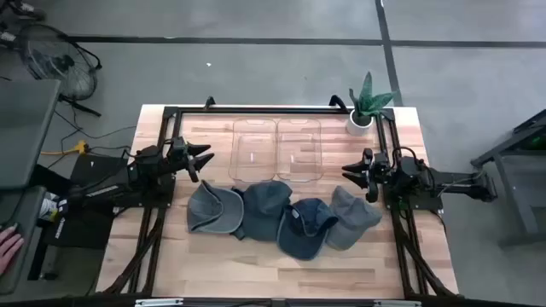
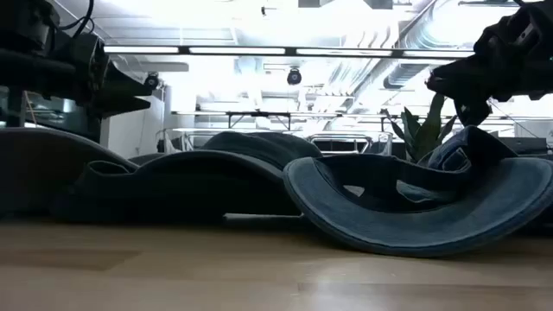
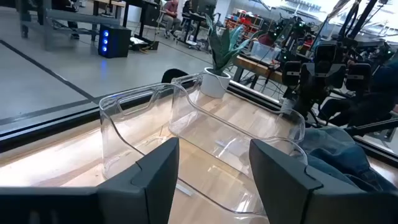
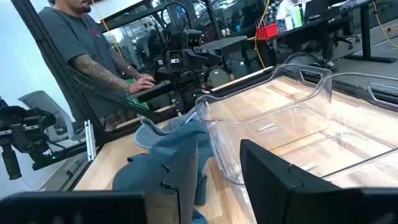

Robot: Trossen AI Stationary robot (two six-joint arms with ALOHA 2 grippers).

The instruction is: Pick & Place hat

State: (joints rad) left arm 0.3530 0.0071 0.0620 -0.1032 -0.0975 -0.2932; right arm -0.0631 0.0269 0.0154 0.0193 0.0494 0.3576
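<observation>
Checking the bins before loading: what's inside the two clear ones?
Both clear bins show only the table wood through their bottoms; no hat inside. Nothing covers them.

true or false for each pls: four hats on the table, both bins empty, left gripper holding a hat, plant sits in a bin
1. Four hats lie in a row on the table. True; the leftmost hat is one end.
2. Both clear bins are empty. True.
3. The left gripper holds a hat. False: its jaws are open and hold nothing.
4. The potted plant sits in a bin. False: it stands at the table's far corner, near the right gripper.
</observation>
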